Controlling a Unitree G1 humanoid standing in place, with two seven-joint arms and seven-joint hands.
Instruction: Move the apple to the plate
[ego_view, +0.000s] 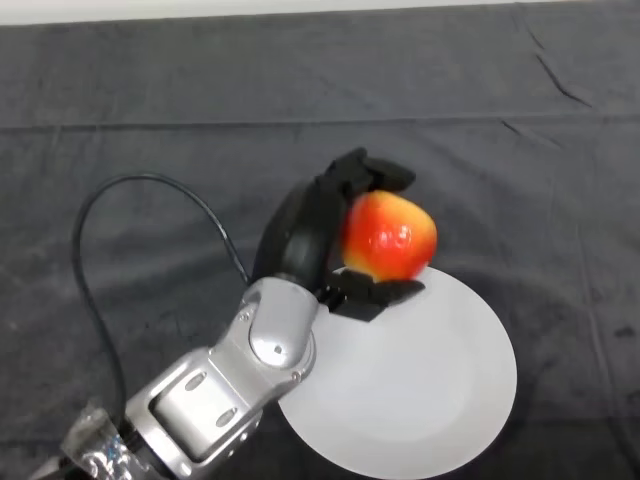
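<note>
A red and yellow apple (390, 236) sits in my left hand (310, 232), whose black fingers curl over its top while the thumb wraps beneath it. The apple is held above the far left rim of a round white plate (420, 390), which lies on the dark cloth at the lower right of the head view. My silver-grey arm reaches in from the lower left and covers the plate's left edge.
The dark cloth (150, 120) covers the whole table, with a fold line running across the far part. A light strip of the table's far edge (200, 8) shows along the top.
</note>
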